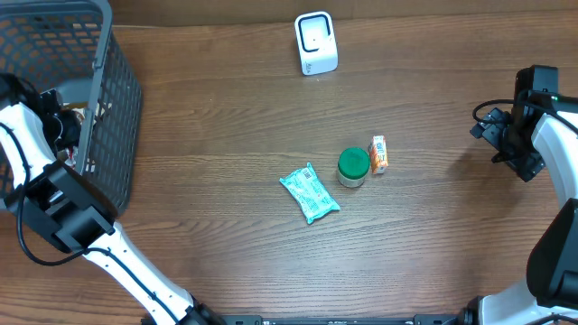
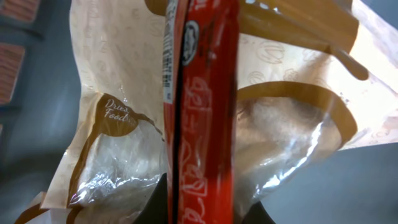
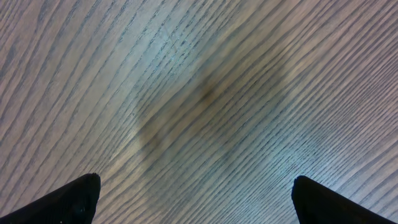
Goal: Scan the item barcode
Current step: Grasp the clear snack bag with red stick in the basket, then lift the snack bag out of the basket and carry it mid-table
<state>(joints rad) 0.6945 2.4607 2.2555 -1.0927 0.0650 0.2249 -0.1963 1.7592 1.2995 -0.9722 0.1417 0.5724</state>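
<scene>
In the left wrist view a red packet with white print stands on edge between my left gripper's dark fingers, which are shut on it. A white printed strip runs along its left edge. Behind it lies a brown and clear plastic bag. Overhead, the left gripper is down inside the grey plastic basket, and the packet is mostly hidden there. The white scanner stands at the back middle of the table. My right gripper hovers open over bare wood at the right edge.
A teal packet, a green-lidded jar and a small orange carton lie together in the middle of the table. The basket's tall mesh walls surround the left gripper.
</scene>
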